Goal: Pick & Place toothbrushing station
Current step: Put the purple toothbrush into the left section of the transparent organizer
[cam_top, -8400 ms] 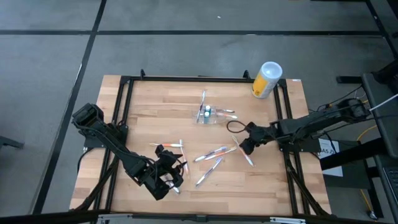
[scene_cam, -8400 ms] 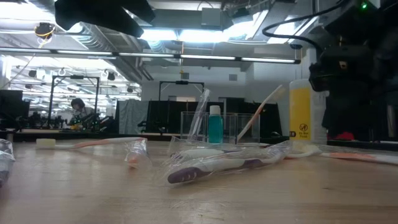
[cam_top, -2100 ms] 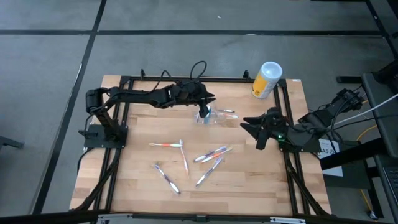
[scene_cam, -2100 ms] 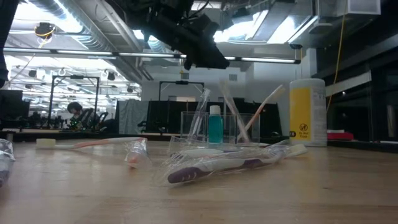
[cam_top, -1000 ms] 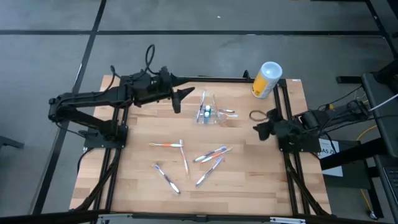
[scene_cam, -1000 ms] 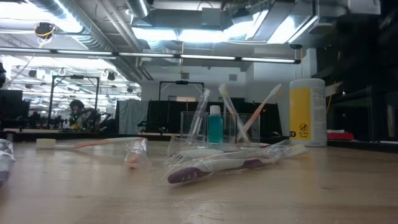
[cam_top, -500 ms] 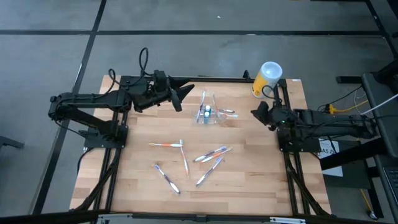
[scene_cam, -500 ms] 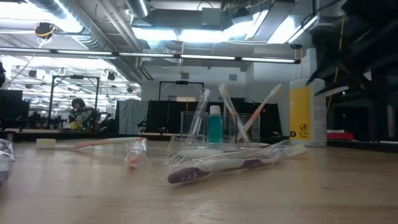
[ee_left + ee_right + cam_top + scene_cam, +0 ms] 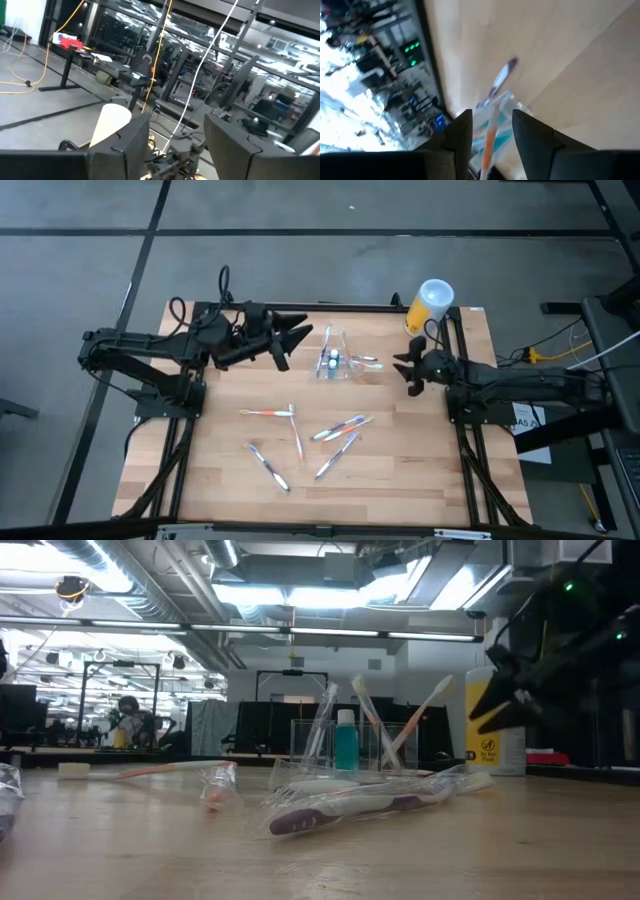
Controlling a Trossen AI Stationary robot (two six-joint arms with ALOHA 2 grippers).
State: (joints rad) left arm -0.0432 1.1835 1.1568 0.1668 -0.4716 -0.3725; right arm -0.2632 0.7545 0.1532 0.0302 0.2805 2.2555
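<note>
The toothbrushing station (image 9: pixel 335 362) is a clear plastic holder standing on its base at the far middle of the table. Several toothbrushes and a white-capped teal bottle stand in it (image 9: pixel 345 743). My right gripper (image 9: pixel 406 370) hovers open to its right, pointing at it, with nothing between the fingers. The right wrist view shows the station (image 9: pixel 509 100) ahead, between my right gripper's fingers (image 9: pixel 491 120). In the low view my right gripper (image 9: pixel 492 692) hangs in front of the yellow canister. My left gripper (image 9: pixel 292 338) is open above the table, left of the station.
A yellow canister with a white lid (image 9: pixel 428 307) stands at the far right corner. Wrapped toothbrushes lie loose on the wood: three left of centre, three (image 9: pixel 340 430) at the centre. A black frame rail (image 9: pixel 300 307) runs along the far edge.
My right gripper has rolled about its own axis and now points at the station; in the low view it hangs in front of the canister. My left gripper has turned and risen. The station and the loose toothbrushes have stayed put.
</note>
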